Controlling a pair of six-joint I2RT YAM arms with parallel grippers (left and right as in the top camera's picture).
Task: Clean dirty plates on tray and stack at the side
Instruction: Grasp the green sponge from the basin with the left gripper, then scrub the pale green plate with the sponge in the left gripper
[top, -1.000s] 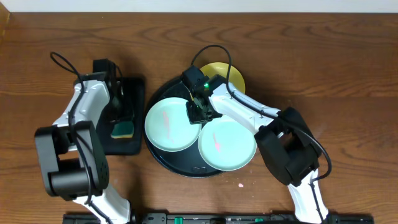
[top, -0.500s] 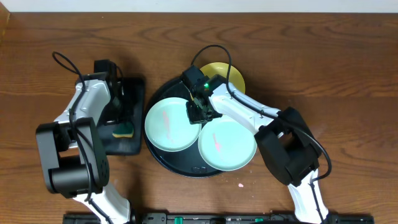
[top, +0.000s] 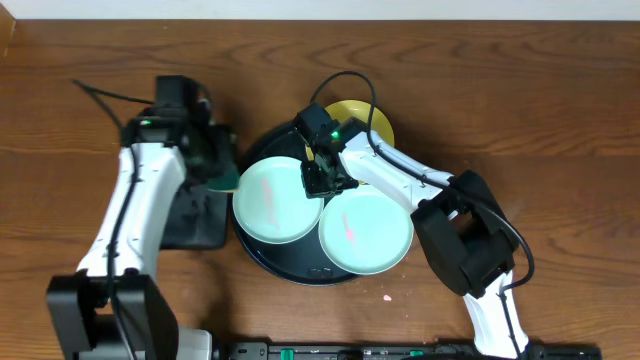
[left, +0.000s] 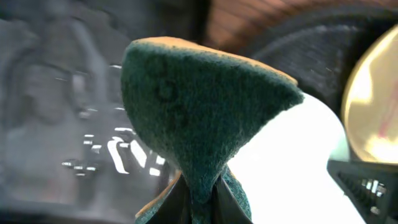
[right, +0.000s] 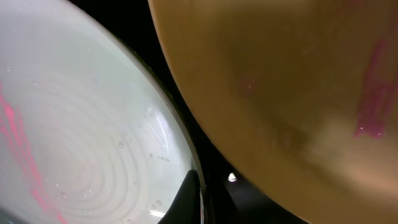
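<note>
We log the left hand pinching the sponge, left of centre. The right hand pinches the rim of the left mint plate on the tray.

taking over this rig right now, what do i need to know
Left pincer: shut on the teal sponge, held up between the small rectangular tray and the round tray.
Right pincer: seems clamped on the right rim of the left mint plate.
Plates: left mint plate and right mint plate lie on the round tray; yellow plate at its far edge.
Done: sponge in hand, nothing wiped; all three show red smears.
Left: wipe each, stack at the side.
</note>
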